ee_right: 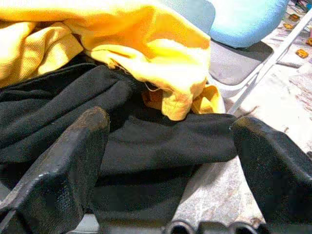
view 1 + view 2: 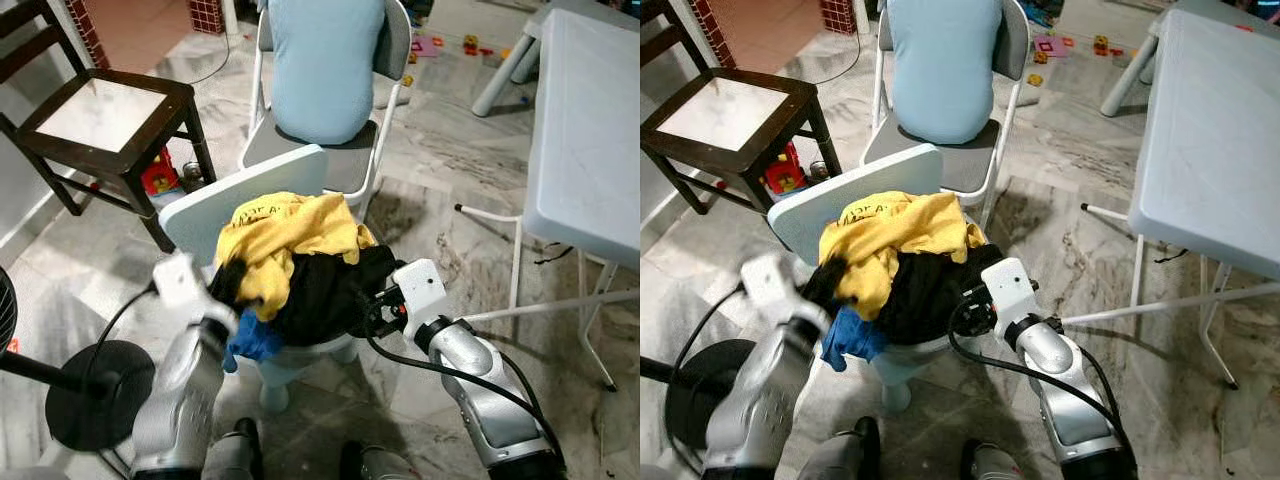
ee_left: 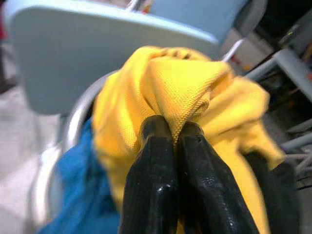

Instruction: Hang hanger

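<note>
Left gripper (image 3: pixel 170 129) pinched shut on yellow shirt (image 2: pixel 290 235) fold (soft, light, slippery); right gripper (image 1: pixel 170 141) wide open, empty, beside black garment (image 1: pixel 146 141). Hanger unseen; take shirt by bunched collar.

A yellow garment (image 2: pixel 290 235) is heaped, crumpled, atop a black garment (image 2: pixel 325 290). A blue cloth (image 2: pixel 255 338) is tucked beneath them. No hanger can be made out.
</note>
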Motion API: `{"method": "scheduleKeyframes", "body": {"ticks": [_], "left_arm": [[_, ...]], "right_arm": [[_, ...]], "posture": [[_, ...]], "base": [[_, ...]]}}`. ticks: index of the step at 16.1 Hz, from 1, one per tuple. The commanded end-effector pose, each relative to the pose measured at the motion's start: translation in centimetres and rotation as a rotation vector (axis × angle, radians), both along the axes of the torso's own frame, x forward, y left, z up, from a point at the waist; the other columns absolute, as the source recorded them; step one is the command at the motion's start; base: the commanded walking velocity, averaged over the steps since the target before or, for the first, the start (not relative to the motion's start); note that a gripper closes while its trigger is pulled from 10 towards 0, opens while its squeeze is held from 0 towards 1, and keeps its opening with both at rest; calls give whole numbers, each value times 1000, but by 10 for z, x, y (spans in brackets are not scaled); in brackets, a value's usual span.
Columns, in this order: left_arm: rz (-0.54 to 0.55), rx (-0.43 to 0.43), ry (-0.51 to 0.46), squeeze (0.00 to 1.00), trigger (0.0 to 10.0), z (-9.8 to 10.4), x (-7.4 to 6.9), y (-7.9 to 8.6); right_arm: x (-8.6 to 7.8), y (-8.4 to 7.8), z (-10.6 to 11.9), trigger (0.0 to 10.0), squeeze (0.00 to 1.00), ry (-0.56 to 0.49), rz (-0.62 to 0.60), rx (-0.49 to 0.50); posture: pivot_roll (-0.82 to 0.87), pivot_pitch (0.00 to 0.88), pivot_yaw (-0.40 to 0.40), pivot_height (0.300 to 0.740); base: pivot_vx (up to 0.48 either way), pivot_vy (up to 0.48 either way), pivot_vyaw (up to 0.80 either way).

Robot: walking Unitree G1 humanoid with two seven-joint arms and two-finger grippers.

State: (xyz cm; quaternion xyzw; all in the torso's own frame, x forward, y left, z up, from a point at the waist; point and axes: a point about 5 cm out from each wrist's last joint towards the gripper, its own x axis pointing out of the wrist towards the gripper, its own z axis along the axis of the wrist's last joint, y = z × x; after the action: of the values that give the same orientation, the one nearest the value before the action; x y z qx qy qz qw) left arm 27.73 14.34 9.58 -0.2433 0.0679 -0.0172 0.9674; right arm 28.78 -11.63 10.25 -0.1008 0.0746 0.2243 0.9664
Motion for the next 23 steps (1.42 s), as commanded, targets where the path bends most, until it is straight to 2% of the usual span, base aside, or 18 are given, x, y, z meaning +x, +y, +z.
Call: {"method": "scheduleKeyframes", "body": {"ticks": [1, 2, 4, 6, 7, 10, 12, 14, 16, 18, 21, 22, 23], "left_arm": [[11, -17, 51, 1000, 10000, -12, -6, -6], [9, -41, 66, 1000, 10000, -15, -9, -9], [-7, -7, 60, 1000, 10000, -10, -11, -15], [-18, 177, 28, 1000, 10000, 0, -12, -9], [-18, 215, 8, 1000, 10000, 4, -13, -7], [-47, 419, -81, 1000, 10000, 20, -19, -3], [-71, 453, -97, 1000, 10000, 24, -20, -7], [-152, 514, -135, 1000, 10000, 31, -23, -20], [-212, 499, -167, 1000, 10000, 36, -25, -32], [-244, 482, -195, 1000, 10000, 44, -20, -42], [-274, 431, -174, 1000, 10000, 51, -12, -54], [-278, 420, -139, 1000, 10000, 50, -12, -57], [-241, 377, -39, 1000, 10000, 42, -13, -53]], "right_arm": [[-1, -3, -1, 10000, 0, 0, -15, 0], [0, -3, 0, 10000, 0, -2, -13, 0], [-1, -6, 0, 10000, 0, -1, -13, -6], [-1, -8, 0, 10000, 0, -2, -15, -11], [-1, -8, 0, 10000, 0, -1, -15, -11], [-2, -4, -1, 10000, 0, 2, -7, -8], [-2, -4, -2, 10000, 0, 3, -2, -8], [-2, -5, -2, 10000, 0, 4, -2, -9], [-1, -6, -2, 10000, 0, 5, -5, -11], [-1, -5, -2, 10000, 0, 5, -4, -11], [-1, -2, -2, 10000, 0, 3, 3, -10], [-1, -2, -2, 10000, 0, 2, 5, -11], [-1, -3, -2, 10000, 0, 0, 3, -12]], "posture": [[5, 237, -78, 740], [3, 239, -82, 740], [1, 239, -86, 740], [-1, 241, -86, 740], [3, 242, -85, 740], [10, 247, -86, 740], [12, 249, -87, 740], [11, 249, -88, 740], [13, 250, -85, 740], [11, 248, -85, 740], [10, 246, -85, 740], [10, 246, -85, 740], [7, 244, -82, 740]], "base": [[0, 0, 0], [0, 0, 0], [0, 0, 0], [0, 0, 0], [0, 0, 0], [0, 0, 0], [0, 0, 0], [0, 0, 0], [0, 0, 0], [0, 0, 0], [0, 0, 0], [0, 0, 0], [0, 0, 0]]}}
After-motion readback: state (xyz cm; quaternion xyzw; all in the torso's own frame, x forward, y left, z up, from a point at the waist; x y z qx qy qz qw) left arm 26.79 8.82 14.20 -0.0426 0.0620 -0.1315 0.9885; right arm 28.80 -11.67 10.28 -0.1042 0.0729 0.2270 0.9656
